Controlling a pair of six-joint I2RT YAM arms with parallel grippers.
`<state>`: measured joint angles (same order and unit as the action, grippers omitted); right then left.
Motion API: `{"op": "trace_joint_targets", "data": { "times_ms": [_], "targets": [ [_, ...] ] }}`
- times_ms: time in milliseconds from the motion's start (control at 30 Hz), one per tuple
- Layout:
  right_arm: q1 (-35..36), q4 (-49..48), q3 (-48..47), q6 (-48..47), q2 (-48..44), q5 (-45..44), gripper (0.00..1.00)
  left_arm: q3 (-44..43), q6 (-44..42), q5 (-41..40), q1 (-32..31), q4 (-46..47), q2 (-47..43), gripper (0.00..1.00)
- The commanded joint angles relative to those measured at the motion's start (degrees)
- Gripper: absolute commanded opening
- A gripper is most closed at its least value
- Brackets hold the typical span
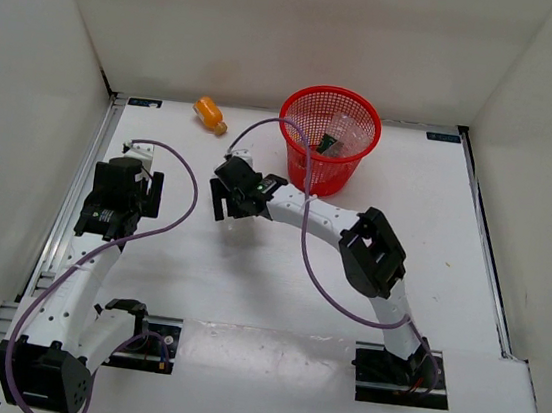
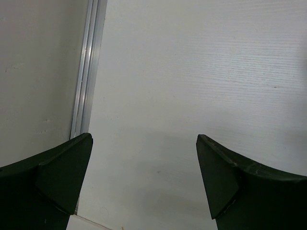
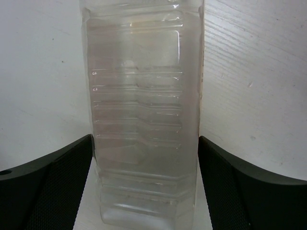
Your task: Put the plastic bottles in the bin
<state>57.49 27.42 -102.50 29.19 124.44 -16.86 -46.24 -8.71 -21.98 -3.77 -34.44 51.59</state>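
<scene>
The large squarish clear bottle (image 3: 139, 96) rests on the white table (image 1: 426, 215), short of the red bin (image 1: 306, 170) and to its left, framed by the right gripper (image 3: 145, 141). Its fingers (image 3: 57, 187) stand spread at the bottle's two side walls, which show no dent. We judge the pick-up to be in hand: the next move calls for closing on the bottle, then lifting it over the rim. A green-labelled bottle (image 1: 329, 143) sits inside; an orange bottle (image 1: 210, 112) waits by the back wall. The purple cable (image 1: 303, 245) drapes past the bin and could snag. The left gripper (image 2: 144, 141), fingers wide and empty, hovers beside the aluminium rail (image 2: 86, 72).
</scene>
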Motion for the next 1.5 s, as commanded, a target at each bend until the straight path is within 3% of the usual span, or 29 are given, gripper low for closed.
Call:
{"op": "trace_joint_targets", "data": {
  "times_ms": [0, 67, 300, 400, 433, 567, 733, 967, 1100, 1300, 1367, 1467],
  "targets": [
    [1.39, 4.66, 1.51, -5.19, -0.08, 2.46, 0.92, -0.96, 0.62, 0.97, -0.18, 0.69, -0.88, 1.00],
    [1.92, 4.66, 0.20, -5.99, 1.58, 1.05, 0.99, -0.96, 0.62, 0.97, -0.18, 0.69, -0.88, 1.00],
    [1.92, 9.66, -7.27, -9.50, 7.39, -4.32, 0.99, -0.96, 0.62, 0.97, -0.18, 0.69, -0.88, 1.00],
    [1.92, 8.97, -5.44, -8.11, 6.87, -4.32, 0.97, -0.96, 0.62, 0.97, -0.18, 0.69, -0.88, 1.00],
    [1.92, 7.14, -3.17, -7.57, 5.30, -4.32, 0.94, -0.96, 0.62, 0.97, -0.18, 0.69, -0.88, 1.00],
    [1.92, 4.14, 0.01, -6.07, 1.07, -4.32, 0.54, -0.96, 0.10, 0.97, -0.18, 0.69, -0.88, 1.00],
    [1.92, 0.36, -1.82, -8.70, -6.03, -4.32, 0.28, -0.96, -0.43, 0.97, -0.18, 0.69, -0.35, 1.00],
    [-0.62, -12.73, -4.64, -17.23, -19.05, -11.26, 0.27, -9.46, -2.97, 2.20, -0.18, 0.69, 4.38, 1.00],
    [-7.46, -19.85, -4.64, -20.48, -23.19, -14.68, 0.27, -17.90, -5.70, 8.52, -0.18, 0.69, 10.52, 1.00],
    [-17.85, -19.69, -7.71, -22.07, -19.24, -15.22, 0.31, -31.25, -10.79, 17.66, -1.41, 0.69, 25.54, 1.00],
    [-20.82, -17.76, -7.72, -20.59, -17.23, -15.22, 0.39, -35.39, -12.38, 20.90, -2.29, 0.69, 30.03, 1.00],
    [-23.99, -15.47, -6.67, -16.19, -15.64, -15.22, 0.39, -45.49, -12.91, 19.00, -5.10, 0.69, 40.84, 1.00]
  ]
}}
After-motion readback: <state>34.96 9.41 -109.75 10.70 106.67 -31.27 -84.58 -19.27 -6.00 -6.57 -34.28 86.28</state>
